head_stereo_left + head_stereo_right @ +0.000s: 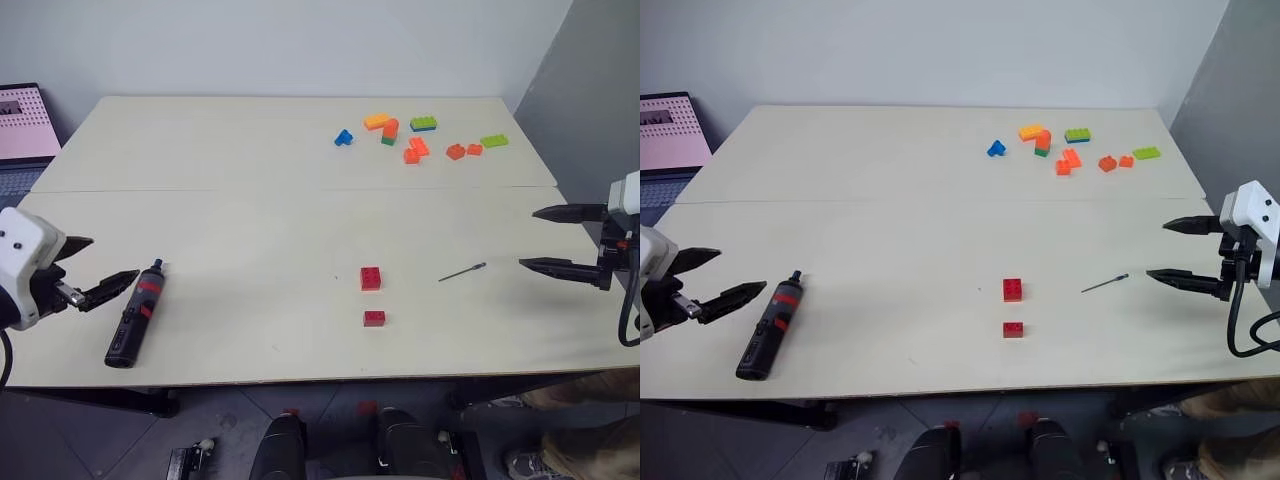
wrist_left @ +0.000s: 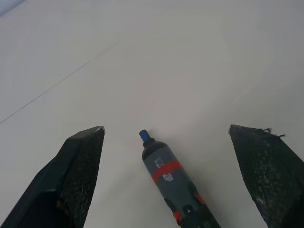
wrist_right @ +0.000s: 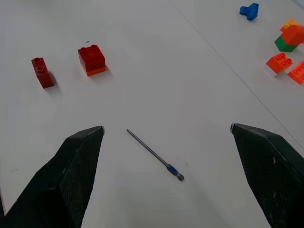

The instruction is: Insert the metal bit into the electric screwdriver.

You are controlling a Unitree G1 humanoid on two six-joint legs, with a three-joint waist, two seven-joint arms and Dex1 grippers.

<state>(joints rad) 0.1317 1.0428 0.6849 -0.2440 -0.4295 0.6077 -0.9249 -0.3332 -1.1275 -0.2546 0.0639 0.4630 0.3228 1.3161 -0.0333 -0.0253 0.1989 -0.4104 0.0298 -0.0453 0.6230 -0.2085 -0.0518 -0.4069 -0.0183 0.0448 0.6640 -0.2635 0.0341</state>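
The electric screwdriver [image 1: 135, 313], black with red bands, lies flat near the table's front left, its narrow tip pointing away from me. My left gripper [image 1: 104, 268] hovers open just left of it, and the tool [image 2: 169, 175] lies between the spread fingers in the left wrist view. The metal bit [image 1: 462, 271], a thin grey rod, rests on the table at the right. My right gripper [image 1: 538, 238] is open a short way right of the bit [image 3: 154, 155], above the table, holding nothing.
Two red bricks [image 1: 371, 278] [image 1: 374, 318] sit mid-table between the tool and the bit. Several coloured bricks [image 1: 412, 135] are scattered at the far right. A seam [image 1: 300, 188] crosses the table. A laptop [image 1: 22, 125] stands off the far left corner.
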